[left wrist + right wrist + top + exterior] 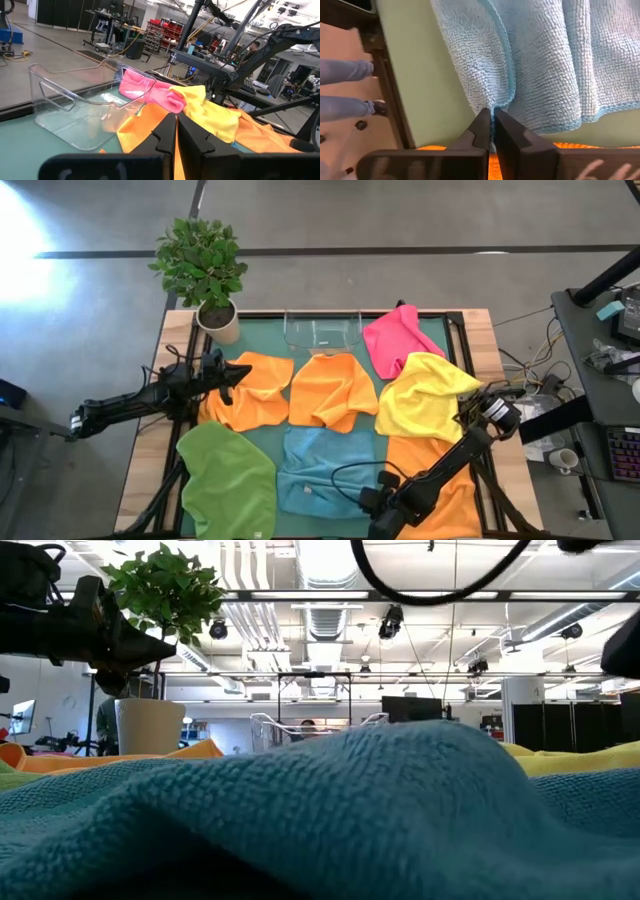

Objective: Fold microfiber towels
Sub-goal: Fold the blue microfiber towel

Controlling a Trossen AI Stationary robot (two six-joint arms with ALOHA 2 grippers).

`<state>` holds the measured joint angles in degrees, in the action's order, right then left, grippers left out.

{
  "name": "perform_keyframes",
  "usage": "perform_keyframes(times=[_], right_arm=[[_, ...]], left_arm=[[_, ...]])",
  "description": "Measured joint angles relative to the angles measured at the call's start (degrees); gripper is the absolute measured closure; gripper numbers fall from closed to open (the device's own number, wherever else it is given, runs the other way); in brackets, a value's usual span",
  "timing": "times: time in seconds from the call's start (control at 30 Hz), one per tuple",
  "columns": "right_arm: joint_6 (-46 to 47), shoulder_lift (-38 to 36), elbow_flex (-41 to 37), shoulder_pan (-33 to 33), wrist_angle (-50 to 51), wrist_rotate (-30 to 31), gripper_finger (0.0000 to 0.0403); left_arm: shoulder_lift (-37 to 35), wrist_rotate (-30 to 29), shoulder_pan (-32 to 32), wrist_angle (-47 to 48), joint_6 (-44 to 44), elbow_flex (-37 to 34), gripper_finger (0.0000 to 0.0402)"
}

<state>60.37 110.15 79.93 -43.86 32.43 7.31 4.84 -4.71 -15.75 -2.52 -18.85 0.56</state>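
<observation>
Right gripper [490, 131] sits low at the near edge of the table, fingers pinched together on the hem of the light blue towel [320, 470], which lies spread on the green mat at front centre. Step in hand, by my reading: the corner has just been seized for the first fold. The next move would call for lifting that hem clear and carrying it across the cloth without dragging the orange towel [445, 480] just beside it. Left gripper [176, 131] waits over the left-hand orange towel [250, 390], fingers closed on nothing. Other cloths lie unfolded: middle orange [333, 388], yellow [425, 395], pink [395, 340], green [225, 475]. Clear plastic tray [322, 330] stands at the back edge, potted plant [205, 265] at the back left corner. Hard to judge: how much fabric lies between the right fingers, as they hide the pinch. The low view is mostly blocked by blue pile, and the high view cuts off the near edge.
</observation>
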Motion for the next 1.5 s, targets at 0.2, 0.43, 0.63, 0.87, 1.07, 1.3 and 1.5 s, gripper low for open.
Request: perform_keyframes(times=[0.2,0.43,0.63,0.87,1.07,1.3,1.5], right_arm=[[-3.5,0.0,2.4,-0.1,0.3,0.2,0.0394],[-4.0,0.0,3.9,-0.1,0.7,0.3,0.0394],[-2.4,0.0,3.9,-0.1,0.8,0.3,0.0394],[-0.4,0.0,3.9,-0.1,0.7,0.3,0.0394],[1.7,-0.1,4.0,-0.1,0.7,0.3,0.0394],[4.3,-0.1,4.0,-0.1,0.4,0.3,0.0394],[4.3,-0.1,4.0,-0.1,0.3,0.4,0.0394]], left_arm=[[0.0,0.0,0.0,0.0,0.0,0.0,0.0401],[0.0,0.0,0.0,0.0,0.0,0.0,0.0401],[0.0,-0.1,0.0,0.0,0.0,0.0,0.0401],[0.0,-0.1,0.0,-0.1,-0.1,0.0,0.0401],[0.1,-0.3,0.0,-0.1,-1.5,0.0,0.0401],[-0.1,-0.3,0.0,-1.1,-20.5,0.0,0.0401],[0.1,-0.3,0.0,-1.2,-21.2,0.0,0.0401]])
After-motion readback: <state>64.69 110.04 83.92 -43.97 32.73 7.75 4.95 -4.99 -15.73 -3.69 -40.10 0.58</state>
